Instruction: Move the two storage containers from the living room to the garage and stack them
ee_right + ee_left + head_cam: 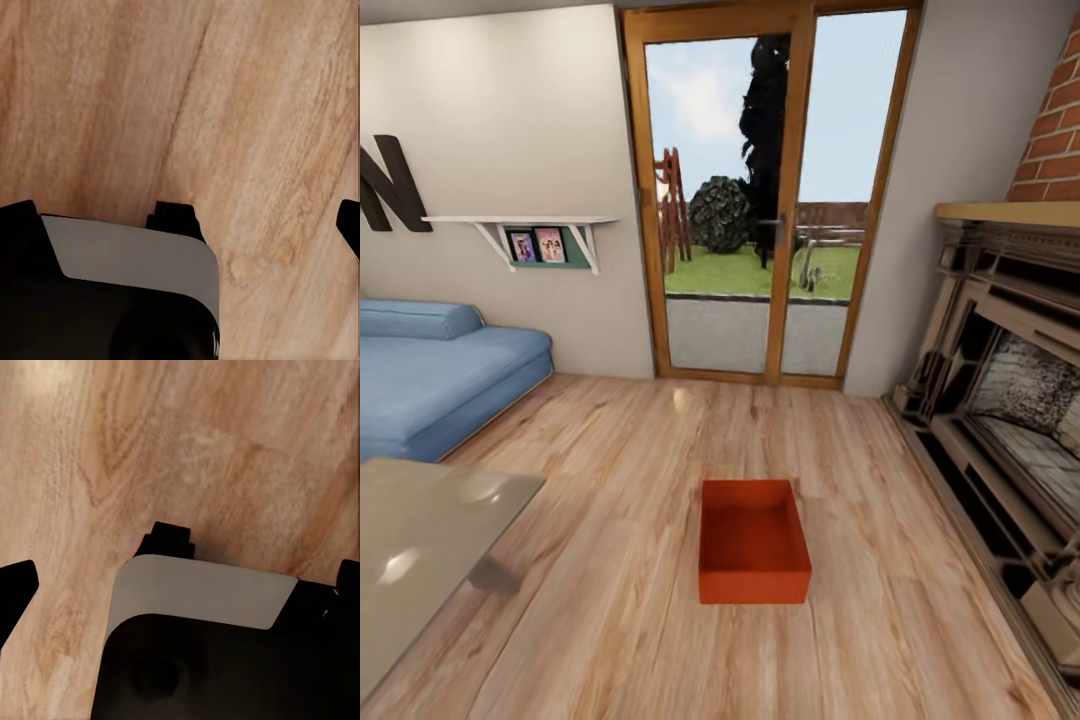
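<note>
Room: the living room, with light wood-plank flooring (610, 520), cream walls and a wood-framed glass door (765, 190) giving onto a garden
Left gripper (180, 577): black fingertips sit at the two edges of the left wrist view, well apart, so the jaws are spread; nothing between them; below lies bare plank floor and part of the robot's grey and black base (202, 645)
Right gripper (180, 225): black fingertips likewise at opposite edges of the right wrist view, spread and holding nothing, over planks and the same base
Storage container (752, 540): one orange-red bin, lidless and hollow, upright on the planks in mid-room, ahead of the robot
Left side: blue sofa (435, 375) by the wall, a grey table (420, 550) nearer, a white shelf (525, 225) with pictures above
Right side: dark fireplace (1010, 400) below red brick (1050, 130)
</note>
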You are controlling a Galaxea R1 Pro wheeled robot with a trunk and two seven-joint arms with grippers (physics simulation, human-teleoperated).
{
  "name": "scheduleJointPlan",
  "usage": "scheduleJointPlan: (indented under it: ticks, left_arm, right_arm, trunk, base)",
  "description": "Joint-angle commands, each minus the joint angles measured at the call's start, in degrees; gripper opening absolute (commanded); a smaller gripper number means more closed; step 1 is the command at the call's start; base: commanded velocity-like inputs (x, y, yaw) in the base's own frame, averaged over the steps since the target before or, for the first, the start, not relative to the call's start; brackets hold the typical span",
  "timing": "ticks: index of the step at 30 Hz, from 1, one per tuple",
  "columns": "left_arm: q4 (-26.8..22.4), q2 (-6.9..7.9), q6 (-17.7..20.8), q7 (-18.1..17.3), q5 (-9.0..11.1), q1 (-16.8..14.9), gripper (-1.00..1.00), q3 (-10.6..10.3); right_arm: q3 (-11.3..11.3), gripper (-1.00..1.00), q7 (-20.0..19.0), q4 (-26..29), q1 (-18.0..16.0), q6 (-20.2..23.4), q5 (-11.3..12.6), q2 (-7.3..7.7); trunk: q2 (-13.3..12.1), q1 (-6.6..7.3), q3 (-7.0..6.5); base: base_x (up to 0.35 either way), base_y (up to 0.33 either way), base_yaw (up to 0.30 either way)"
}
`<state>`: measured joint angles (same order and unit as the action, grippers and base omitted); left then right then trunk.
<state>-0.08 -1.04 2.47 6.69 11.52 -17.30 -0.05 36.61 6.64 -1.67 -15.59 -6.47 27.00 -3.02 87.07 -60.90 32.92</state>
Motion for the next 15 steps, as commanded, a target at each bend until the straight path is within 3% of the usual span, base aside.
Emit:
scheduleJointPlan:
  ticks: [1,15]
  left_arm:
    - [-0.01,-0.01,0.17,0.16,0.35,-0.05,1.00,-0.04]
    - [-0.01,0.01,0.17,0.16,0.35,-0.03,1.00,-0.04]
  right_arm:
    - [0.48,1.00,0.04,-0.18,-0.06,-0.30,0.51,-0.05]
    - [0.48,1.00,0.04,-0.18,-0.06,-0.30,0.51,0.02]
  trunk:
    - [0.02,-0.03,0.05]
    - [0.02,-0.03,0.05]
  base:
    - [0.322,0.000,0.003]
    - [0.322,0.000,0.000]
